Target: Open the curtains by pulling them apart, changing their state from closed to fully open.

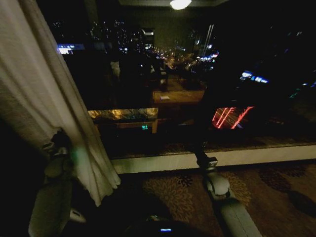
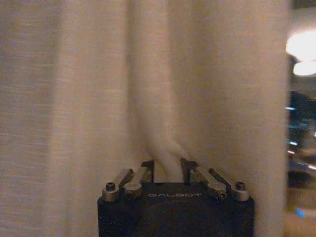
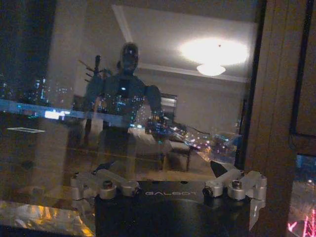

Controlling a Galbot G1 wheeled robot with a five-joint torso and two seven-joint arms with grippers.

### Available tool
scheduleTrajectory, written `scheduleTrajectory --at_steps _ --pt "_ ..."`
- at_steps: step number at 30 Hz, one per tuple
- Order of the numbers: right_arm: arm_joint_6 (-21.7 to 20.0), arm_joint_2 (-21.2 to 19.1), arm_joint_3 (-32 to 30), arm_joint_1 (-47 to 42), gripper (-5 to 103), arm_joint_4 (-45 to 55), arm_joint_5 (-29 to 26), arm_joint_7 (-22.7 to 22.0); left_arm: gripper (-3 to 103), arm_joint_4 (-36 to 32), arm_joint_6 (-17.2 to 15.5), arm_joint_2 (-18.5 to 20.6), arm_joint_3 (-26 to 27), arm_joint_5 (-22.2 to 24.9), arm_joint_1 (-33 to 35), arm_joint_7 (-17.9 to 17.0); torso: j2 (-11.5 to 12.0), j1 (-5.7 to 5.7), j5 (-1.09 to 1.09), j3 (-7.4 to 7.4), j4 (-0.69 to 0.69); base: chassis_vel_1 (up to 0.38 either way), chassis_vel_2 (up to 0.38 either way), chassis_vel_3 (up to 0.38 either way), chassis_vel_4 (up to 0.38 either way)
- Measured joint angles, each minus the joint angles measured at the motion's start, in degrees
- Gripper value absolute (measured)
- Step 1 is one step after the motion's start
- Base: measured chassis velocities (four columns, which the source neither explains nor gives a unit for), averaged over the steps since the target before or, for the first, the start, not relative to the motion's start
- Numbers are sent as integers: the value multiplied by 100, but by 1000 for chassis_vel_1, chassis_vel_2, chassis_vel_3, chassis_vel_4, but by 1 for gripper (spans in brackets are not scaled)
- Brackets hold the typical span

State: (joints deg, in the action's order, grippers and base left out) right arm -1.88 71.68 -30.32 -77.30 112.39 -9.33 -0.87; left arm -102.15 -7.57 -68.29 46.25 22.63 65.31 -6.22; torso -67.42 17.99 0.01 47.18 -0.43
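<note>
Our left gripper has its fingers pinching a twisted fold of the sheer cream curtain. The cloth rises from the pinch in long vertical pleats. From the head camera, this curtain hangs bunched at the left side of the window, its hem above the patterned carpet, and the left gripper sits against its outer left side.

Our right gripper points at the dark glass with its fingers spread wide, holding nothing. In the head view the right arm reaches forward over the white sill.

The glass ahead looks uncovered, showing city lights and room reflections, so we judge the opening mostly done on this side. To do this pull well, we should keep the pinch firm, draw the cloth sideways along the window line and not downward, and move slowly so the thin fabric slides without tearing or slipping free.

No containers are visible here.
</note>
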Motion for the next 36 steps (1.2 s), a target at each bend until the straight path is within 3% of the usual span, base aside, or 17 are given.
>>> scheduleTrajectory --at_steps 6,9,12,15,18,20,24,29,32,33,36 --pt "30 13 -40 -8 100 -16 -13 11 57 -535 -155 -167 -300 -268 321 162 0 0 0 0 0 0 0 0 0" --pt "50 23 -60 -29 100 -28 -16 15 63 -679 -196 -201 -344 -334 449 246 0 0 0 0 0 0 0 0 0" --pt "89 30 -93 -63 100 -53 -19 29 80 -772 -200 -281 -398 -450 659 363 0 -1 0 0 1 0 0 0 0" --pt "101 25 -102 -83 100 -56 -23 37 85 -764 -157 -310 -431 -518 727 514 0 -1 -1 0 1 0 0 0 0" --pt "118 2 -130 -91 100 -56 -38 46 99 -660 -136 -282 -526 -547 617 733 0 -1 -2 0 1 0 0 0 0" --pt "122 -5 -140 -94 100 -56 -41 47 99 -621 -153 -268 -566 -552 533 735 0 -1 -1 0 1 0 0 0 0" --pt "130 -48 -188 -129 100 -6 -117 56 100 -316 -325 -203 -844 -557 4 209 0 0 -1 0 0 0 0 0 0" --pt "136 -66 -213 -133 100 4 -140 60 100 -131 -439 -199 -1036 -559 -357 -212 0 0 -2 0 -1 0 0 0 0" --pt "142 -37 -214 -127 100 1 -143 70 100 -60 -645 -316 -1239 -551 -612 -1089 0 0 -1 0 1 0 0 0 0" --pt "142 -37 -214 -127 100 1 -143 70 100 -60 -645 -316 -1239 -551 -612 -1089 0 0 -1 0 1 0 0 0 0" --pt "170 12 -173 -121 100 -9 -132 100 100 97 -688 -438 -1362 -594 -805 -1672 0 -1 -1 0 -2 0 0 0 0"
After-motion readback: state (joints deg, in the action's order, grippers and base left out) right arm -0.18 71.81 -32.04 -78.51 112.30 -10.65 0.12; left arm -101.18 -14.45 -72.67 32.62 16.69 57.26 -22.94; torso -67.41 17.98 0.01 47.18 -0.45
